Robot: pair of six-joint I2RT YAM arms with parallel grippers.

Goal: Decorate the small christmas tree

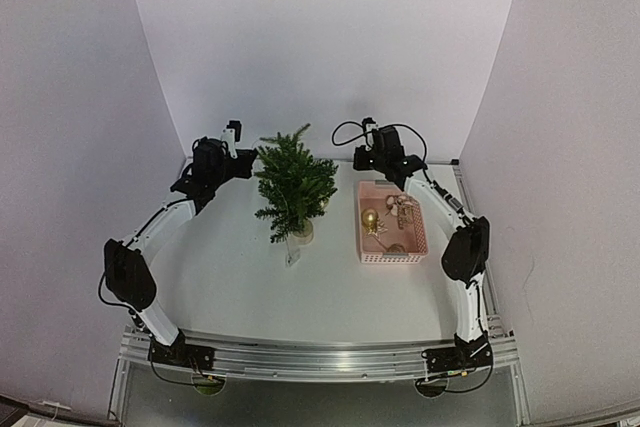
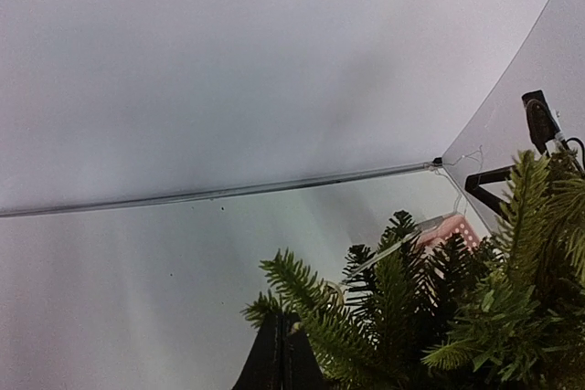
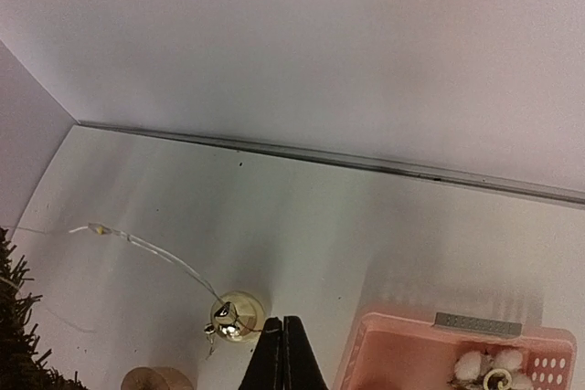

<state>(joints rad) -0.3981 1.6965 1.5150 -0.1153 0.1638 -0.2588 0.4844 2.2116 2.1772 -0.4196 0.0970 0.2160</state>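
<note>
Though close beside the foliage, touching none of it in view: left gripper (image 2: 280,340), jaws pressed fully together, nothing seen between them. Next along, the small christmas tree (image 1: 293,187), upright at mid-table on its pale base. Right of that and apart from it, the pink basket (image 1: 391,247), a gold ball (image 1: 370,219) inside. By the basket's back left corner, the right gripper (image 3: 283,342), likewise pinched closed, with a gold bauble (image 3: 238,315) just left of its fingers; contact impossible to tell.
</note>
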